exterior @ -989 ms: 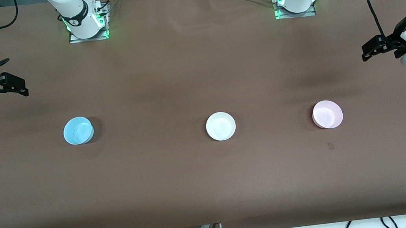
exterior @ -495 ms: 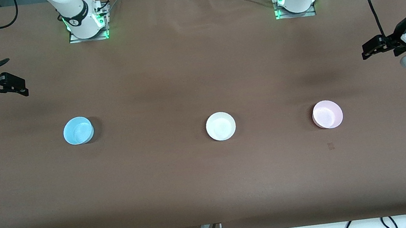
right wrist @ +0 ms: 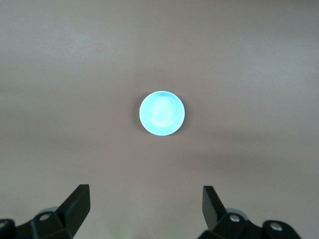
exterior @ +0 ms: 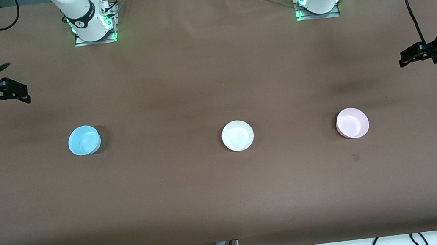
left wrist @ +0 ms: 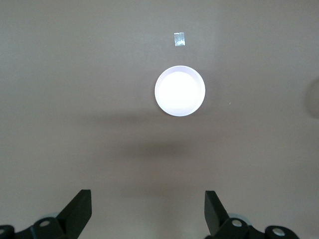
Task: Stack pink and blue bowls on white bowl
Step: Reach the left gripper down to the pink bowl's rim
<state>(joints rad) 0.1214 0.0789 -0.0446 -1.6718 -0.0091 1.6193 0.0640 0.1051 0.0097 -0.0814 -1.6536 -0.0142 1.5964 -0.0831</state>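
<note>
In the front view, three bowls are seen upright in a rough row across the brown table (exterior: 195, 78), well apart from one another. The blue bowl (exterior: 84, 140) is placed toward the right arm's end, the white bowl (exterior: 237, 135) near the middle, and the pink bowl (exterior: 352, 122) toward the left arm's end. A small dark mark (exterior: 356, 157) is seen on the table just nearer the camera than the pink bowl. The left gripper (exterior: 406, 58) is held in the air over the table's edge at its own end, and the right gripper (exterior: 20, 93) likewise at the other end. Nothing is carried by either.

In the left wrist view, the left gripper's jaws are shown spread wide and empty, with the pink bowl framed between and ahead of them, washed out to near white. A small pale tag is seen just beside that bowl; no writing can be made out on it.

In the right wrist view, the right gripper's jaws are also shown wide apart and empty, with the blue bowl centred ahead.

No stacking is judged to be done yet; the approach is in hand. Next, a gripper must be lowered over one coloured bowl's rim and closed on its wall. No brands or labels can be read.
</note>
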